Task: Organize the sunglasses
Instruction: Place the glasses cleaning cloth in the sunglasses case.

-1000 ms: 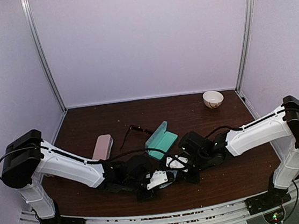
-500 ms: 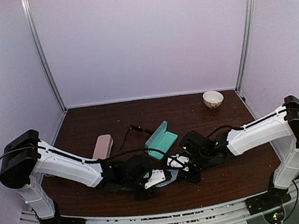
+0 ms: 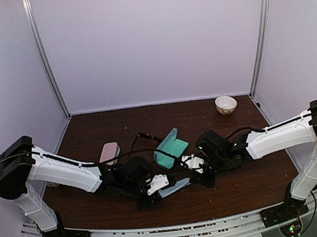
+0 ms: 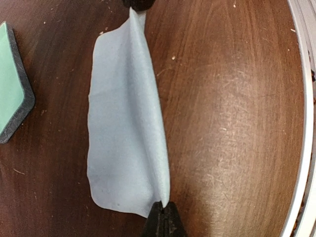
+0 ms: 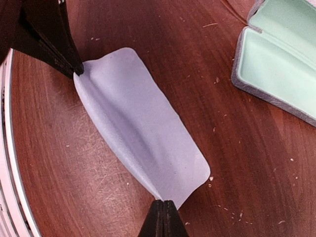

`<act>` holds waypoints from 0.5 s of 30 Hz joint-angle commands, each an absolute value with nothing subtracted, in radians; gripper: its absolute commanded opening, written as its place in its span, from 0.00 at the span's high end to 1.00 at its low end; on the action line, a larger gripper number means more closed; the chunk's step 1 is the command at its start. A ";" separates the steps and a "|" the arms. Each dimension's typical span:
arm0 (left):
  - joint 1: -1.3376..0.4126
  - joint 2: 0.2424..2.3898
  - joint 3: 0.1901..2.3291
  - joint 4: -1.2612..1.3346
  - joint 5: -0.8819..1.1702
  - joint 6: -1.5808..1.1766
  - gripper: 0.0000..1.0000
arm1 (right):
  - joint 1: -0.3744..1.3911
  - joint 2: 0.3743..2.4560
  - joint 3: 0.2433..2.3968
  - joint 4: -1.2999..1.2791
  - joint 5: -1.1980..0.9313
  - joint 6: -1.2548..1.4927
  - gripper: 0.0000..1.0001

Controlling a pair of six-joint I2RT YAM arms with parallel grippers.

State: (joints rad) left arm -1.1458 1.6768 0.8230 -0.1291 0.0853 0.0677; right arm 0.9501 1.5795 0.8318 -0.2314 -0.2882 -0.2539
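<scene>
Lying beyond left hand (image 3: 160,192): sunglasses (image 3: 143,135)

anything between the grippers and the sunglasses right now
Both the left gripper and right gripper are shut on the blue cloth. The open green case lies between the right gripper and the thin-framed sunglasses behind it.

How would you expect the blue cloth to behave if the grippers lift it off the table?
Probably floppy: the cloth creases and drapes between the left gripper and right gripper. Likely very light, since it looks thin. It might slip free, because only its edges are pinched.
</scene>
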 commanded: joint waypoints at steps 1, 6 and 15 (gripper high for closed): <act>-1.114 1.654 0.845 -0.113 0.168 0.037 1.00 | 0.916 1.526 0.828 -0.239 -0.270 -0.225 1.00; -1.087 1.684 0.881 -0.101 0.211 0.023 1.00 | 0.885 1.517 0.830 -0.238 -0.271 -0.202 1.00; -1.015 1.737 0.965 -0.112 0.282 -0.002 1.00 | 0.834 1.523 0.859 -0.241 -0.274 -0.180 1.00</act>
